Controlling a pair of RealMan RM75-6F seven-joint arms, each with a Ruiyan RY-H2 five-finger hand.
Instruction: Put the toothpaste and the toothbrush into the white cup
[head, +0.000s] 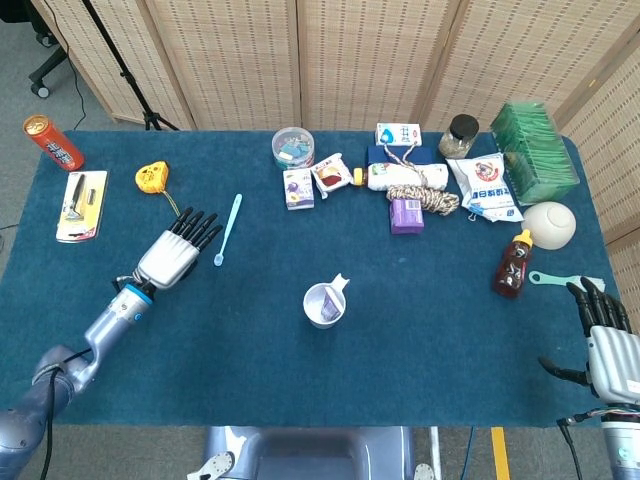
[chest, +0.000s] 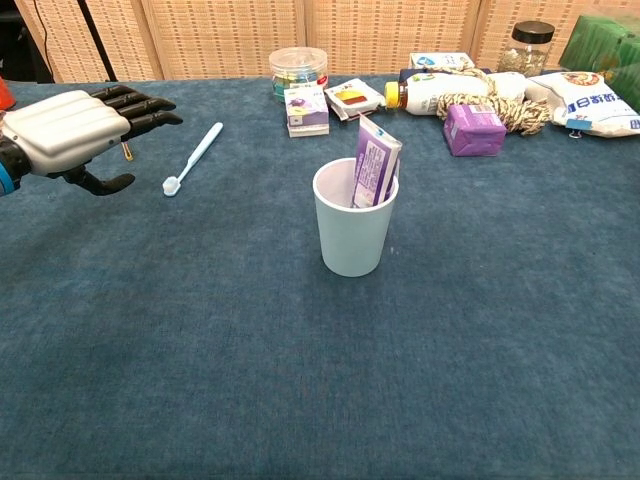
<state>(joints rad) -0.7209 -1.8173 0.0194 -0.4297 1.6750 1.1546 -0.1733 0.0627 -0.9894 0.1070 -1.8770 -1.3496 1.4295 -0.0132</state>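
Observation:
The white cup (head: 324, 304) (chest: 354, 225) stands near the table's middle with the purple toothpaste tube (chest: 375, 168) (head: 329, 309) upright inside it. A light blue toothbrush (head: 228, 229) (chest: 194, 157) lies flat on the blue cloth to the cup's left, head toward me. My left hand (head: 176, 251) (chest: 78, 124) hovers open just left of the brush, fingers stretched toward it, not touching. My right hand (head: 607, 338) is open at the table's right front corner, far from the cup; the chest view does not show it.
A yellow tape measure (head: 151, 177), a razor pack (head: 81, 204) and a red can (head: 52, 142) lie at far left. Boxes, a bottle, rope, a jar and packets crowd the back middle (head: 405, 185). A sauce bottle (head: 512, 264) and white bowl (head: 550, 224) sit at right.

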